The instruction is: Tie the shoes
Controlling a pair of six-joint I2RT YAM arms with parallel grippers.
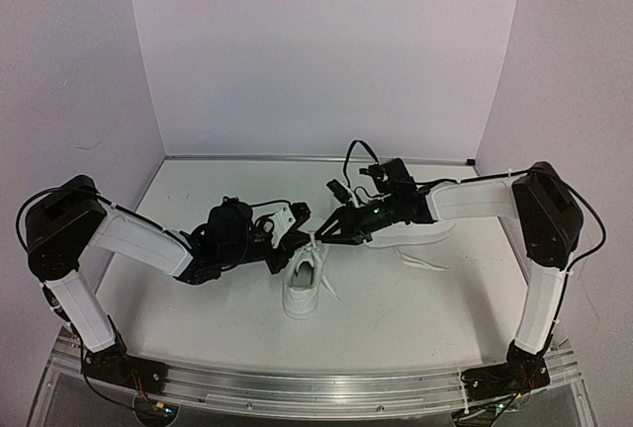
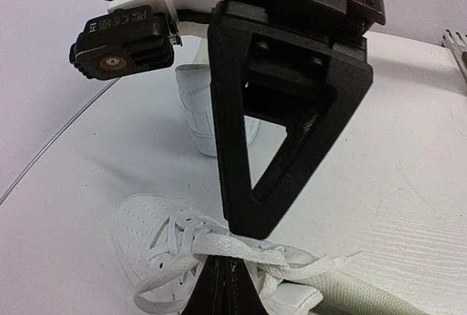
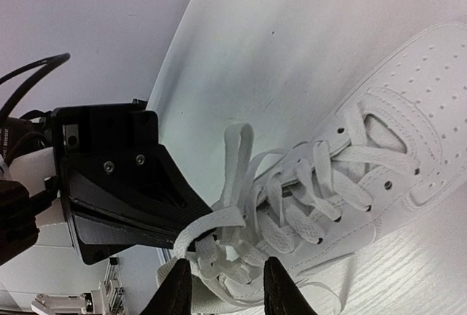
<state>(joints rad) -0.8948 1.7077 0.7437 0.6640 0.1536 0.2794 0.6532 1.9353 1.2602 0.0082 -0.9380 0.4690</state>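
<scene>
Progress: neither of the two all-white low-top sneakers is seen tied. The nearer white sneaker [image 1: 303, 289] lies on the white table top [image 1: 198, 318] between the two arms, toe away from the arm bases. Its flat white laces [image 3: 321, 184] are threaded through the eyelets, but no finished bow is visible. Loose loops are gathered and lifted at the top of the tongue. Whether a first crossing has been made there cannot be told.

The second white sneaker [image 1: 410, 232] lies farther back, largely under the right arm. A loose lace end [image 1: 420, 262] trails onto the table beside it, so it is judged untouched. Both bows are judged outstanding.

Grippers: the left gripper [image 2: 220, 267] is closed tight, and a lace strand [image 3: 208, 224] of the nearer sneaker appears pinched at its tip. The right gripper [image 3: 226, 264] is held with its fingers apart, just beside the left one, over the raised loops; nothing is seen clamped in it.

Condition: the nearer sneaker's upper is clean, with a perforated toe panel. Its laces are slack and limp, and slipping from a light pinch is considered likely.
</scene>
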